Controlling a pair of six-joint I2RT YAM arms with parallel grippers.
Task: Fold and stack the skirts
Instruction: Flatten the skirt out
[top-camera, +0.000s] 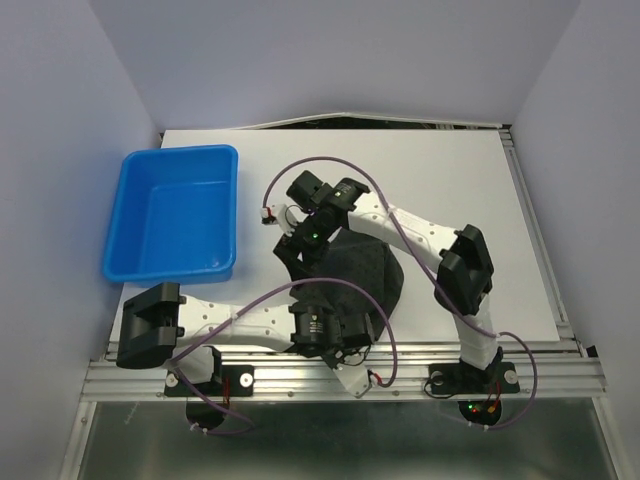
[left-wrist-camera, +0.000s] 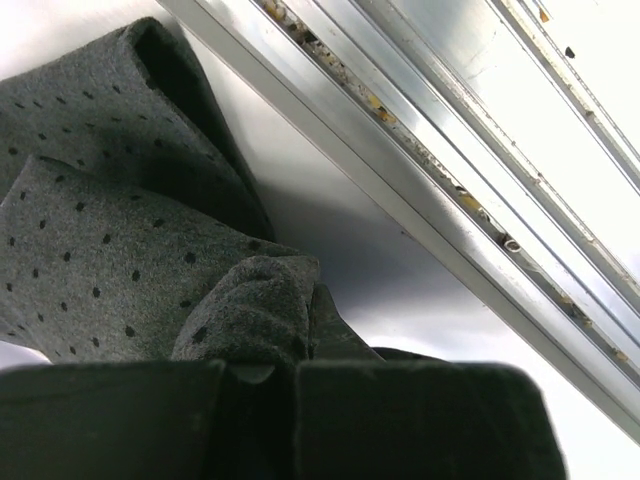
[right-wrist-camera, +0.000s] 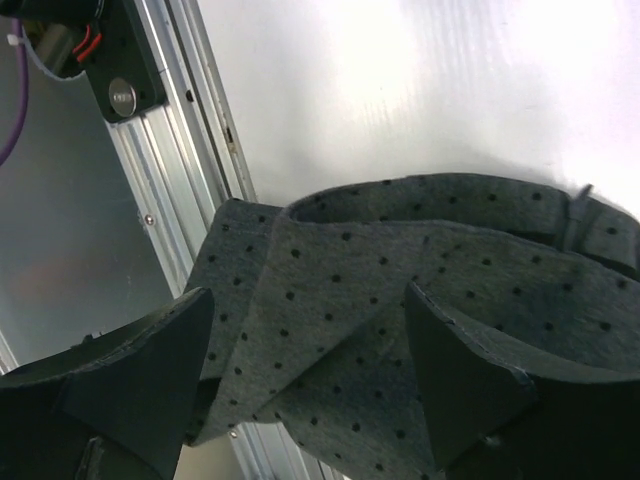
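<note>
A dark grey skirt (top-camera: 378, 272) with fine dots lies crumpled on the white table near its front edge, between both arms. In the left wrist view a bunched fold of the skirt (left-wrist-camera: 110, 250) runs into my left gripper (left-wrist-camera: 290, 385), which is shut on it close to the front rail. The top view shows my left gripper (top-camera: 350, 340) at the skirt's near edge. My right gripper (top-camera: 298, 255) is over the skirt's far left edge. In the right wrist view my right gripper (right-wrist-camera: 308, 300) stands open, with folded skirt cloth (right-wrist-camera: 400, 270) lying between its two fingers.
A blue tub (top-camera: 130, 215) stands at the left of the table (top-camera: 450, 180). An aluminium rail (top-camera: 400, 378) runs along the front edge, right beside the skirt; the rail (left-wrist-camera: 430, 200) shows in the left wrist view and the rail (right-wrist-camera: 170, 210) in the right wrist view. Purple cables loop over both arms.
</note>
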